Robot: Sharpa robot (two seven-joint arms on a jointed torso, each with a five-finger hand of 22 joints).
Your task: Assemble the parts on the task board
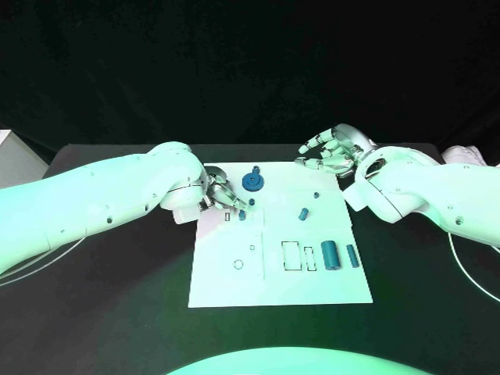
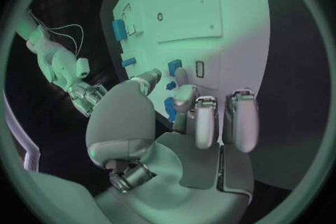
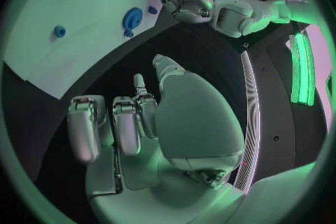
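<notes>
1. The left hand (image 1: 219, 195) hovers over the left edge of the task board (image 1: 318, 285), near its far left corner. Its fingers (image 2: 204, 123) are curled downward above the board, and its fingertips are above a small blue part (image 1: 242, 213). It does not pinch that part.
2. The right hand (image 1: 330, 153) hangs in the air just past the board's far right corner, pointing slantwise down. Its fingers (image 3: 127, 123) are loosely curled and hold nothing.
3. A round blue part like a gear (image 1: 254, 182) lies near the far edge of the board, just beside the left hand's fingertips. A tiny blue peg (image 1: 255, 169) sits right behind it.
4. A short blue part (image 1: 303, 212) lies near the middle of the board's far half, tilted, with its long axis running slantwise toward the far right.
5. Two blue cylinders lie side by side near the right edge, the thicker one (image 1: 330, 255) and the thinner one (image 1: 352, 255). Both have their long axes running near to far, parallel to that edge.
6. Outlined slots are drawn on the board, rectangles (image 1: 292, 256) next to the cylinders and a small circle (image 1: 239, 264) near the left edge.
7. The board lies flat on the black table (image 1: 115, 312), with its long side running away from the robot. The room behind is dark.
</notes>
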